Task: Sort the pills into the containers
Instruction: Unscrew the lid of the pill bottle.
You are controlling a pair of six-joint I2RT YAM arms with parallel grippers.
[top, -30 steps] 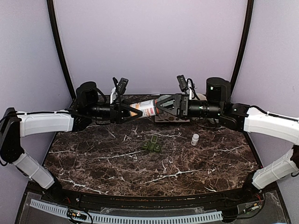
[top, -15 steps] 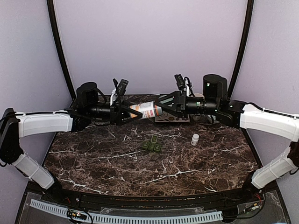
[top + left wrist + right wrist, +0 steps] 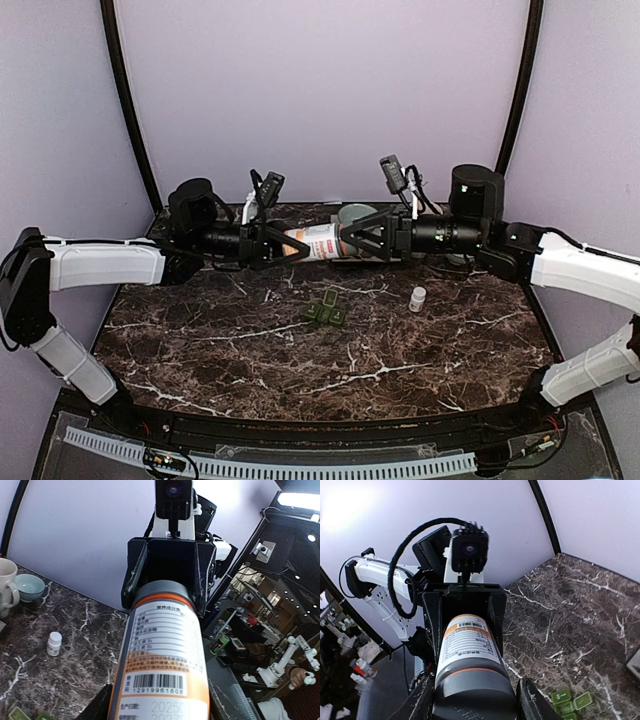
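- Marble, dark brown with white veins, makes the table (image 3: 200, 350).
- At its middle lies the green pill box (image 3: 326, 312), with a small white vial (image 3: 417, 298) apart to the right.
- Above the far edge, the left gripper (image 3: 292, 245) and the right gripper (image 3: 345, 242) both clench one amber bottle (image 3: 318, 240), which is held level. Its label shows barcode 12919961606 and "2025".
- Lilac walls (image 3: 320, 100) close the back.

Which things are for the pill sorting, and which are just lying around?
For the job:
green pill box
labelled bottle, gripped by the left tool and right tool

Just lying about:
small white vial
pale bowl
mug
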